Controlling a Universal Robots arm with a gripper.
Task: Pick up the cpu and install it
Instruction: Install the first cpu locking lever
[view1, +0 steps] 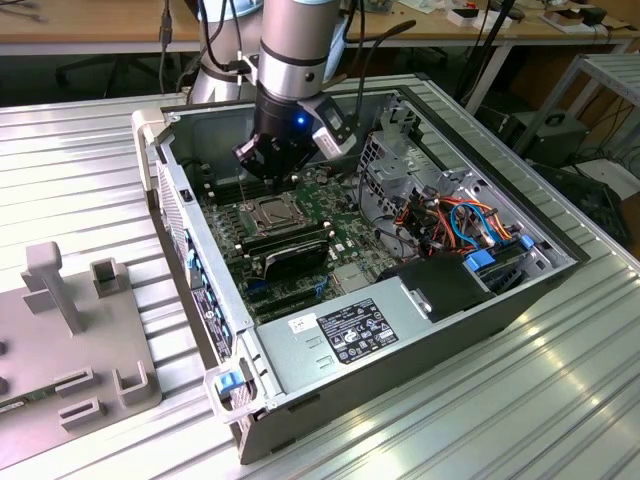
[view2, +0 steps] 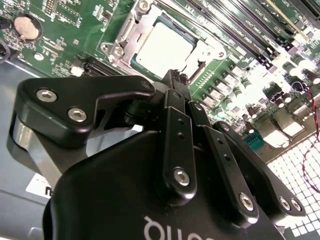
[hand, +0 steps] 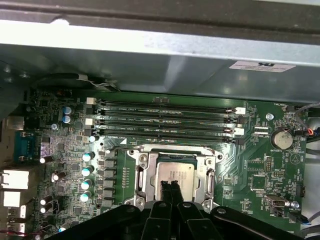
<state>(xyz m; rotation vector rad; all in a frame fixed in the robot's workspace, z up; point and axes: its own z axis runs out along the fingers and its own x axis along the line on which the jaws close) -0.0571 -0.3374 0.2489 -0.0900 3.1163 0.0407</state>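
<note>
You can read nothing clearly. A printed label (view1: 352, 330) sits on the power supply (view1: 285, 355), a white sticker (hand: 257, 65) on the case wall (hand: 150, 65), and cut-off white lettering (view2: 175, 231) on the gripper (view2: 176, 82) housing.

My gripper (hand: 170, 185) hid one edge of the cpu (hand: 175, 171) in the first wrist view, my arm (view1: 295, 50) covered the far end of the motherboard (view1: 345, 243) in the exterior view, grey fixture (view1: 70, 340) was cut off at that view's left edge, power supply label (view1: 352, 325) was too small to read
</note>
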